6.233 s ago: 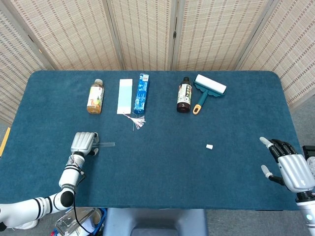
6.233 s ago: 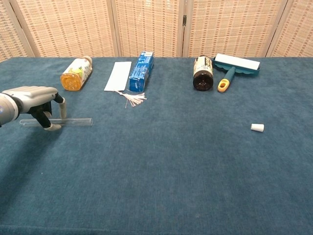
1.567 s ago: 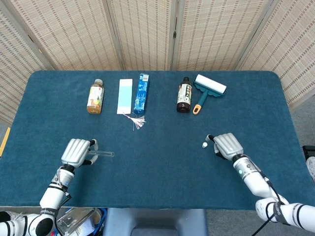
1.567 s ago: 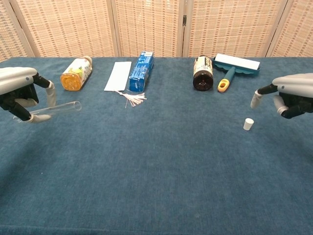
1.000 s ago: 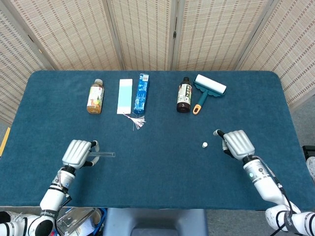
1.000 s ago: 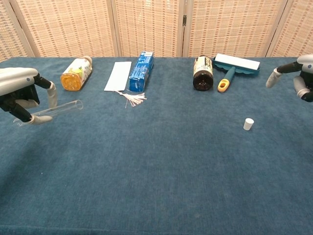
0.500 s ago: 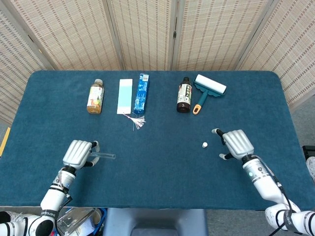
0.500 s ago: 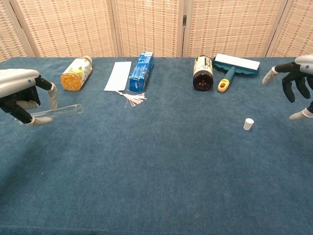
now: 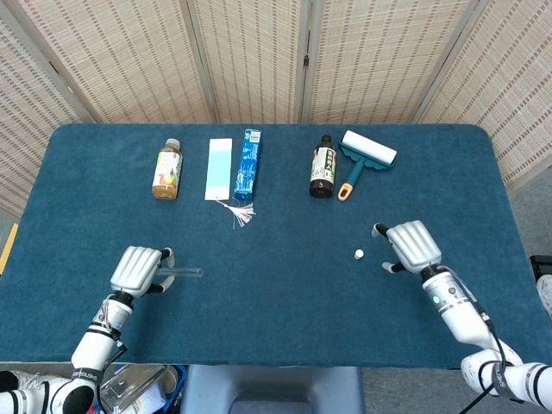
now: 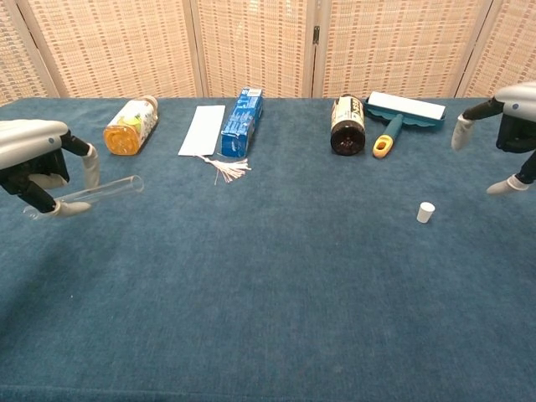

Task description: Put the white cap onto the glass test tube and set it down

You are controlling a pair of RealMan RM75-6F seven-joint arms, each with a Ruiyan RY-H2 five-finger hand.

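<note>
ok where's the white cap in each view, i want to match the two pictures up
Head view: the white cap stands on the blue cloth right of centre, just left of the right robot hand, untouched.
Chest view: the white cap is at right, below and left of the right robot hand.
Shared landmark: the dark bottle lies beyond the cap, slightly to its left.

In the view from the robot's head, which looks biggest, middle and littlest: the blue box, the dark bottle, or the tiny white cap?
1. Blue box: longest of the three.
2. Dark bottle: somewhat shorter, but wider.
3. White cap: by far the smallest, just a dot on the table.
The box and bottle lie about equally far from the camera, so that order is fair.
</note>
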